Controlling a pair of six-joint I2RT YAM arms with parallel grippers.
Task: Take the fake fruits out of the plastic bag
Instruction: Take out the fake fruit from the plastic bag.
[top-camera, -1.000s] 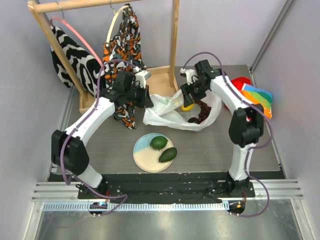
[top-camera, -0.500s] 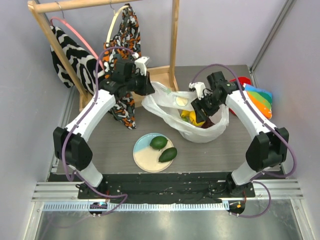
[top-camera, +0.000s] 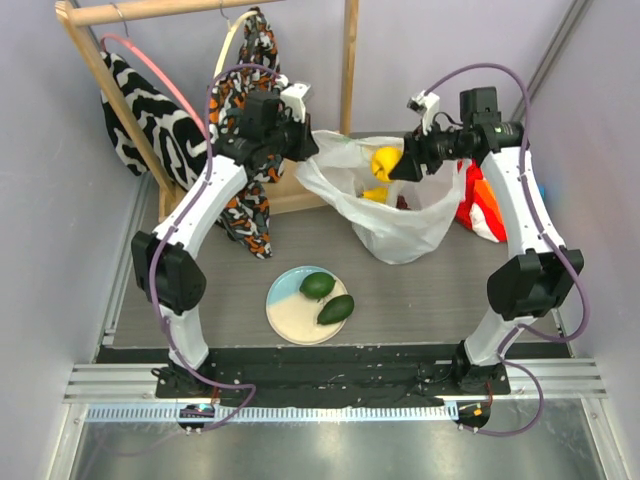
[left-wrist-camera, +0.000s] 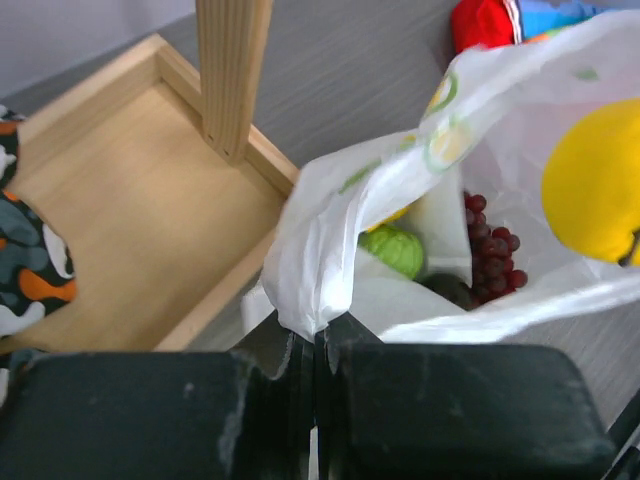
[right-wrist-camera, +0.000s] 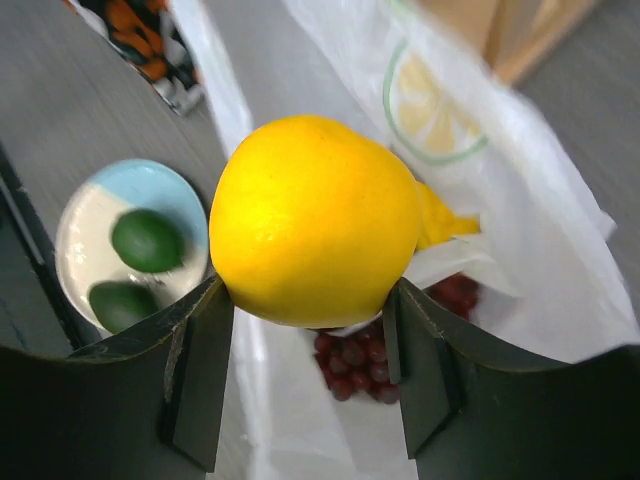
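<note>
Yellow apple is clamped between the fingers of the right gripper (top-camera: 403, 166) just above the mouth of the plastic bag (top-camera: 400, 225), and the bag's rim is pinched tight in the closed left gripper (left-wrist-camera: 318, 335). Grape bunch (left-wrist-camera: 490, 250), lime (left-wrist-camera: 392, 250) and another yellow fruit can be seen inside the bag, with two avocados (top-camera: 318, 285) already parked on the plate (top-camera: 283, 305). Honestly, that smooth round apple could get squeezed out and dropped back in or sent rolling off the table, and the thin film could be pulled from the pinch, so the bag would flop shut over what's left.
</note>
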